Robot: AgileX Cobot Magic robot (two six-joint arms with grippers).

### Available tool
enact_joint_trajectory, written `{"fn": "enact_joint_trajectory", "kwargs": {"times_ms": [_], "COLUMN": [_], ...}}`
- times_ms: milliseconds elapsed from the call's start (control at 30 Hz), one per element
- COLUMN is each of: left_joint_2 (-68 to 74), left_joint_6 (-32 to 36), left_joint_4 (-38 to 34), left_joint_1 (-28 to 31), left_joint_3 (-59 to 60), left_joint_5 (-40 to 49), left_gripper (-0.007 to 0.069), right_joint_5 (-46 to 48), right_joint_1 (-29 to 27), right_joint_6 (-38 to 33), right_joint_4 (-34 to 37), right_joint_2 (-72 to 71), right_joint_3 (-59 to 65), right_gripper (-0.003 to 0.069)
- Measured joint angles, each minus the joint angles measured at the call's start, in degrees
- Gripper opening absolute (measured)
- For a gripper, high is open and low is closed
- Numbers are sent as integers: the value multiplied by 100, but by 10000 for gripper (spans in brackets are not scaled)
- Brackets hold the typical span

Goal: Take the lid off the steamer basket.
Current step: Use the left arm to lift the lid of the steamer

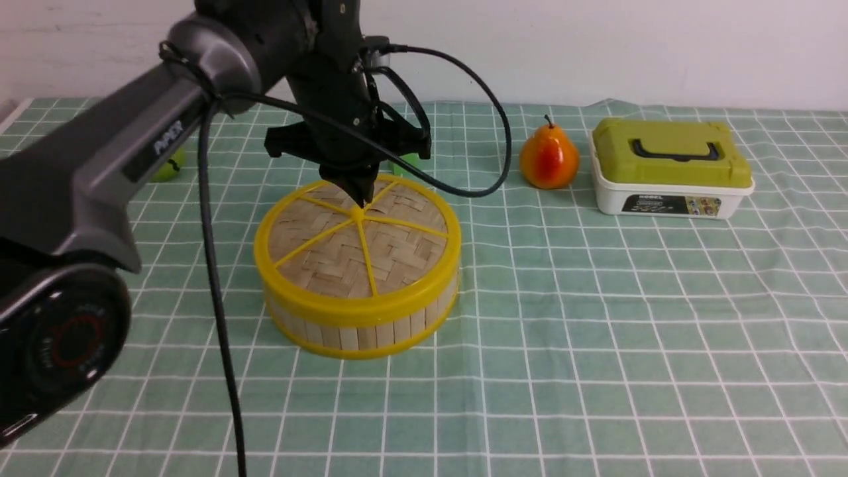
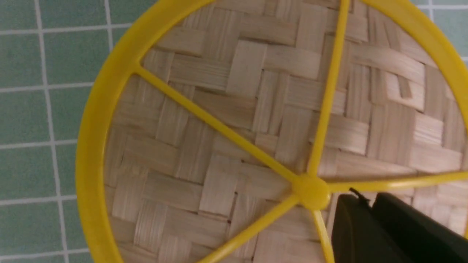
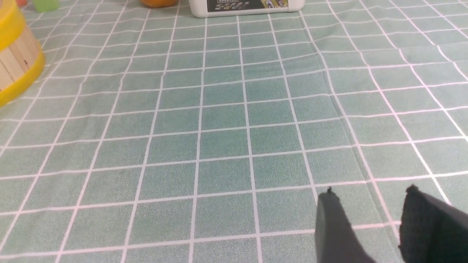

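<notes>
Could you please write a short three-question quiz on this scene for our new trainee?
1. True or false: the lid is still on the basket.
2. Multiple choice: which thing sits nearest the box?
a) the basket
b) the pear
c) the lid
3. Fill in the blank: the lid's rim and spokes are ____.

Key: 1 true; 2 b; 3 yellow.
</notes>
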Motion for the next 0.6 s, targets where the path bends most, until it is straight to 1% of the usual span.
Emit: {"fn": "enact_joint_trajectory", "kwargs": {"times_ms": [100,133,167,200,267,367,600], "left_joint_2": [118,119,124,124,124,143,372], "left_joint_6": [-108,-117,-132,-142,-154,-175,-216], "left_joint_4": [137,145,197,226,264,279,279], "left_joint_1": [0,0,0,0,0,0,0], "left_joint_3": [-51,-51,-59,-65,-77,-77,-77], "left_joint_5": [6,6,6,6,6,6,6], "left_gripper": [177,184,232,261,302,323,318], "right_joint_5": [0,0,0,0,0,0,0], "right_joint_1": [0,0,0,0,0,0,0], "right_joint_6": [0,0,0,0,0,0,0], "right_joint_4": [0,0,0,0,0,0,0], "right_joint_2": [0,0,0,0,0,0,0], "right_joint_3": [0,0,0,0,0,0,0], "right_gripper": [241,241,241,241,241,241,241]}}
